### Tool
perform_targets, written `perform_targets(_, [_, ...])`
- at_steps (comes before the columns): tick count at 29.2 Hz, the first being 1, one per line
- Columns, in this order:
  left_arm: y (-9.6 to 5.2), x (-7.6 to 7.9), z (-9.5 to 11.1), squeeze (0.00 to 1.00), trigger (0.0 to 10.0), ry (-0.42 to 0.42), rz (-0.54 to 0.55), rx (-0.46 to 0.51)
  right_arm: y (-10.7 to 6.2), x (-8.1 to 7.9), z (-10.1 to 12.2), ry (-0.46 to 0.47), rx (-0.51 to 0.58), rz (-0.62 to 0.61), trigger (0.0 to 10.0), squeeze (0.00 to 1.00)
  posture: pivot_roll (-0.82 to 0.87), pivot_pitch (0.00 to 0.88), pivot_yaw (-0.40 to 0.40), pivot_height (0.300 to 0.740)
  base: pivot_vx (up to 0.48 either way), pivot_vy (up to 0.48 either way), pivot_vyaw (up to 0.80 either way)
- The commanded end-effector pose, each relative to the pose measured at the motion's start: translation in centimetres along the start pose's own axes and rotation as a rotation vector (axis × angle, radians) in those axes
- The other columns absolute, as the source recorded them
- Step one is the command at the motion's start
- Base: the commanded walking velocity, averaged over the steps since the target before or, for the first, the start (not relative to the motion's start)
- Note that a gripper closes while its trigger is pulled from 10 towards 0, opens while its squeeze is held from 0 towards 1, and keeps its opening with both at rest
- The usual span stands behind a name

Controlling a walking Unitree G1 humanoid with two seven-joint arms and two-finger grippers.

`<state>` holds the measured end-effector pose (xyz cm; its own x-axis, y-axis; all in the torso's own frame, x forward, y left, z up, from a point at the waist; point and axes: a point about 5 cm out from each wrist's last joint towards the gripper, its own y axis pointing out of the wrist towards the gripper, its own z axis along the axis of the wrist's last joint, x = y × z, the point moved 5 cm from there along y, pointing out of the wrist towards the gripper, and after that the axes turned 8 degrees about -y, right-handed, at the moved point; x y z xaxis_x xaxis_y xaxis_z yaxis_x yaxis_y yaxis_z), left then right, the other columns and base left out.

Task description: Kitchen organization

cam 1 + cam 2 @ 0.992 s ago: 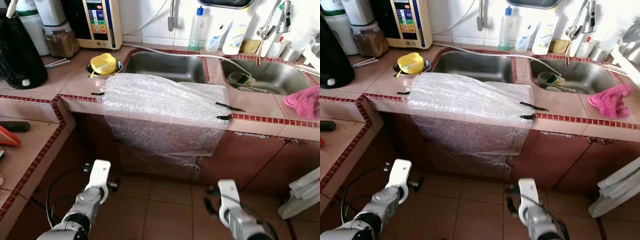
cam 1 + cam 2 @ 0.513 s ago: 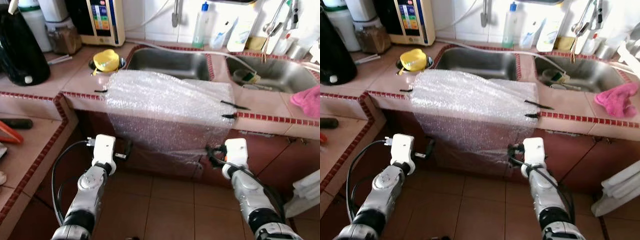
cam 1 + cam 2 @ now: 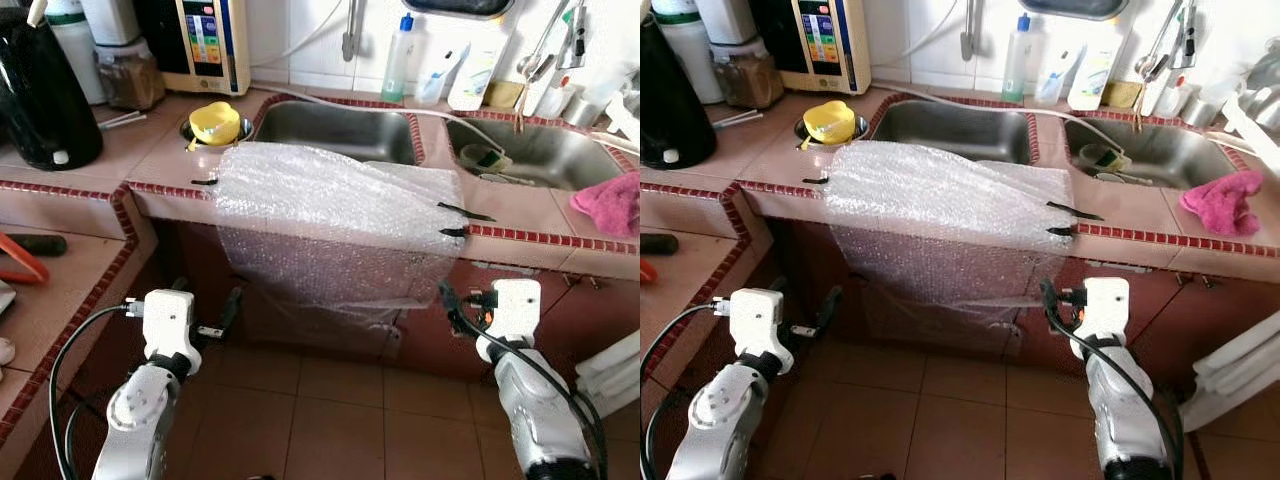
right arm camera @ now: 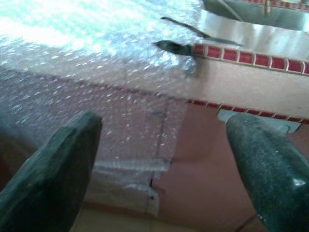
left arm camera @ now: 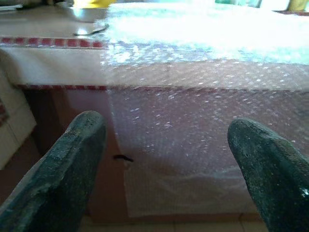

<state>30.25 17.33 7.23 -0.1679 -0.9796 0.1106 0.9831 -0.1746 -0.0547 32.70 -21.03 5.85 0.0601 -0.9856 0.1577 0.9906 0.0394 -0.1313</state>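
The tiled surface [image 3: 90, 165] is seen to run across the scene, with two steel sinks [image 3: 340, 130] set into it at the far side. A large sheet of bubble wrap [image 3: 335, 225] is draped over the near edge of the surface in front of the left sink, its upper part lying flat on the tiles and its lower part hanging down over the cabinet front towards the floor. The sheet is clear, crinkled and limp; short black strips, judged to be tape, are noted at its left and right edges. The step in hand is judged to be the raising of both hands, nothing yet being held. The left hand [image 5: 169, 159] is raised near the hanging left edge with its fingers [image 5: 72, 159] spread wide, empty. The right hand [image 4: 164, 164] is held near the hanging right edge, likewise spread and empty. The next move is judged to require both hands to be kept open, the taped sheet being left in place. A yellow cup [image 3: 212, 122] is noted behind the sheet.
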Motion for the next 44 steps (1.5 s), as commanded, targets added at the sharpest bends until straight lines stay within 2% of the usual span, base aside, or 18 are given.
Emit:
perform_targets(1, [0.1,1.1,0.4,0.0,10.0,0.009,-0.03,0.0,-0.3,-0.2,0.8,-0.015,0.014,-0.011,10.0,0.0,0.04,0.0,-0.062,0.74,0.0,0.0,0.0])
perform_targets(4, [0.2,1.9,1.0,0.0,10.0,0.012,-0.056,-0.01,-0.9,-0.5,1.2,-0.006,0.007,-0.054,10.0,0.0,0.03,0.0,-0.055,0.74,0.0,0.0,0.0])
perform_targets(5, [0.5,2.0,1.2,0.0,10.0,0.006,-0.056,-0.009,-1.0,-0.9,1.1,0.056,0.001,-0.039,10.0,0.0,0.03,0.0,-0.052,0.74,0.0,0.0,0.0])
perform_targets(8, [1.0,2.5,1.8,0.0,10.0,0.005,-0.066,-0.004,-1.3,-1.2,1.0,0.1,-0.018,-0.055,10.0,0.0,0.02,0.0,-0.031,0.74,0.0,0.0,0.0])
perform_targets(9, [1.0,2.5,1.8,0.0,10.0,0.005,-0.066,-0.004,-1.3,-1.2,1.0,0.1,-0.018,-0.055,10.0,0.0,0.02,0.0,-0.031,0.74,0.0,0.0,0.0])
perform_targets(10, [1.2,3.1,1.8,0.0,10.0,-0.012,-0.077,-0.008,-1.4,-0.9,0.6,0.034,-0.045,-0.112,10.0,0.0,0.02,0.0,-0.017,0.74,0.0,0.0,0.0])
perform_targets(12, [1.4,3.5,1.7,0.0,10.0,-0.017,-0.091,-0.012,-1.4,-1.4,0.7,0.052,-0.04,-0.083,10.0,0.0,0.01,0.0,-0.008,0.74,0.0,0.0,0.0])
perform_targets(13, [1.8,4.0,1.6,0.0,10.0,-0.015,-0.103,-0.017,-1.4,-2.2,1.4,0.024,-0.01,-0.032,10.0,0.0,0.0,0.0,0.005,0.74,0.0,0.0,0.0])
perform_targets(14, [2.0,4.2,1.6,0.0,10.0,-0.015,-0.105,-0.019,-1.4,-2.4,1.8,0.019,0.003,-0.025,10.0,0.0,0.0,0.0,0.012,0.74,0.0,0.0,0.0])
perform_targets(18, [2.6,4.6,1.8,0.0,10.0,-0.008,-0.112,-0.03,-1.3,-1.9,2.5,0.02,0.022,-0.061,10.0,0.0,-0.01,0.0,0.028,0.74,0.0,0.0,0.0])
perform_targets(20, [3.0,5.3,1.8,0.0,10.0,0.012,-0.151,-0.039,-1.2,-1.3,2.9,0.033,0.033,-0.085,10.0,0.0,-0.01,0.0,0.03,0.74,0.0,0.0,0.0])
perform_targets(23, [3.1,5.4,1.7,0.0,10.0,0.002,-0.156,-0.049,-1.2,-1.3,2.8,0.032,0.026,-0.088,10.0,0.0,-0.02,0.0,0.028,0.74,0.0,0.0,0.0])
perform_targets(25, [3.2,5.6,1.6,0.0,10.0,-0.034,-0.154,-0.06,-1.2,-1.3,2.9,0.028,0.018,-0.081,10.0,0.0,-0.02,0.0,0.019,0.74,0.0,0.0,-0.34])
perform_targets(30, [3.8,4.6,1.7,0.0,10.0,-0.071,-0.083,-0.071,-0.9,-1.5,3.2,0.018,0.022,-0.068,10.0,0.0,-0.01,0.0,-0.002,0.74,0.0,0.0,-0.76])
perform_targets(34, [4.1,4.6,2.0,0.0,10.0,-0.09,-0.093,-0.068,-0.6,-1.6,3.5,0.014,0.03,-0.062,10.0,0.0,-0.01,0.0,-0.014,0.74,0.0,0.0,0.0])
perform_targets(35, [4.1,4.6,2.2,0.0,10.0,-0.048,-0.093,-0.054,-0.4,-1.7,3.8,0.014,0.035,-0.055,10.0,0.0,0.0,0.0,-0.021,0.74,0.0,0.0,0.0])
perform_targets(40, [4.1,4.6,2.1,0.0,10.0,-0.043,-0.083,-0.059,0.0,-1.8,4.3,-0.007,0.046,-0.046,10.0,0.0,0.0,0.0,-0.027,0.74,0.0,0.0,0.0])
perform_targets(44, [4.2,4.8,2.3,0.0,10.0,-0.035,-0.087,-0.054,0.2,-1.6,4.6,-0.016,0.054,-0.051,10.0,0.0,0.0,0.0,-0.025,0.74,0.0,0.0,0.73])
